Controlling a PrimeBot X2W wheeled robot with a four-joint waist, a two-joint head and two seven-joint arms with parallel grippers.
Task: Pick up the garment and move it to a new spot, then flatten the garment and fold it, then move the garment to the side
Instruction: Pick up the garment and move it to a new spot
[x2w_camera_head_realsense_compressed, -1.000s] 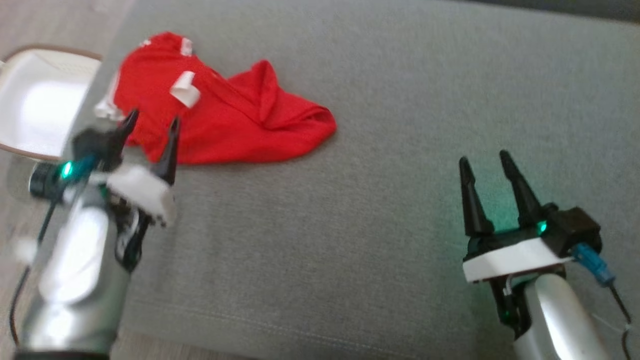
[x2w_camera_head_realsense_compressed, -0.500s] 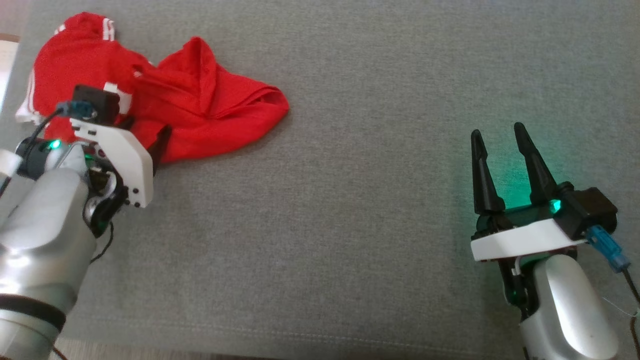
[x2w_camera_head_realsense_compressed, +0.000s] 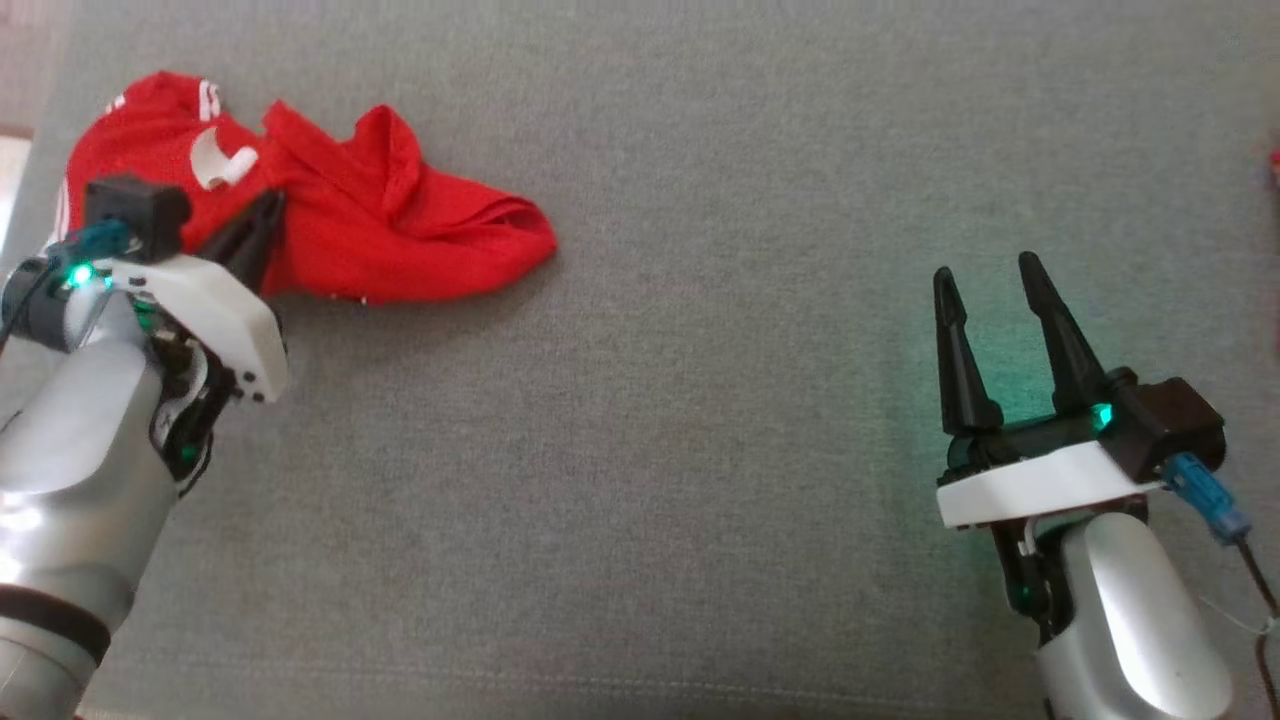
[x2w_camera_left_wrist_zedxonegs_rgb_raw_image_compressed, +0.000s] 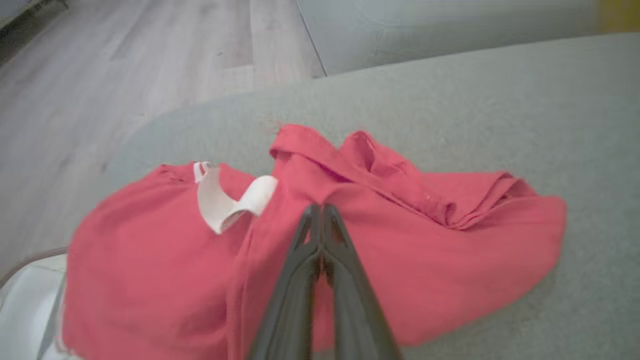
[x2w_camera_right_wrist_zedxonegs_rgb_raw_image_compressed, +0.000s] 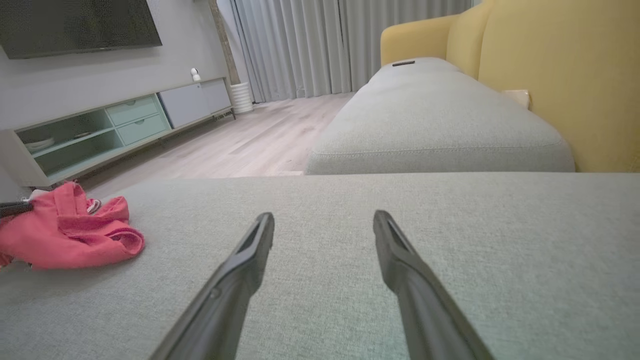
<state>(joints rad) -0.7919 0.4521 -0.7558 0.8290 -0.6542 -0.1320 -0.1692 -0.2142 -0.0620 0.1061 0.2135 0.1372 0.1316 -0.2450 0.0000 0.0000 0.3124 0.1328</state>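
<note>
Two grey upholstered seats take up most of the scene. The nearer is the broad woven grey cushion (x2w_camera_head_realsense_compressed: 650, 450) under both arms, with a stitched seam along its near edge. The second grey cushion (x2w_camera_right_wrist_zedxonegs_rgb_raw_image_compressed: 435, 120) lies beyond it, backed by a mustard-yellow sofa back (x2w_camera_right_wrist_zedxonegs_rgb_raw_image_compressed: 550, 75); a small dark flat object (x2w_camera_right_wrist_zedxonegs_rgb_raw_image_compressed: 402, 63) rests at its far end.

In the right wrist view, pale wood plank flooring (x2w_camera_right_wrist_zedxonegs_rgb_raw_image_compressed: 260, 145) runs past the seats to long grey curtains (x2w_camera_right_wrist_zedxonegs_rgb_raw_image_compressed: 325, 45). A white ribbed cylinder (x2w_camera_right_wrist_zedxonegs_rgb_raw_image_compressed: 242, 97) stands on the floor beside them. Along the wall is a low media cabinet with pale green and grey drawers (x2w_camera_right_wrist_zedxonegs_rgb_raw_image_compressed: 115, 125), and a dark flat screen (x2w_camera_right_wrist_zedxonegs_rgb_raw_image_compressed: 75, 25) hangs above it.

The crumpled red garment with white stripes (x2w_camera_head_realsense_compressed: 400, 240) lies at the far left corner of the near cushion, close to its rounded edge. A curled white label (x2w_camera_left_wrist_zedxonegs_rgb_raw_image_compressed: 225, 205) stands up from the cloth. A white tray with a brown rim (x2w_camera_left_wrist_zedxonegs_rgb_raw_image_compressed: 25, 300) sits just off that corner, lower than the cushion.

The left gripper (x2w_camera_left_wrist_zedxonegs_rgb_raw_image_compressed: 320, 210) has its dark fingers pressed together on the garment, with a ridge of red cloth gathered at them. The right gripper (x2w_camera_head_realsense_compressed: 985, 268) hangs above bare cushion on the right, well apart from the garment. Its fingers are spread with nothing between them, and a green glow falls on the fabric around it.
</note>
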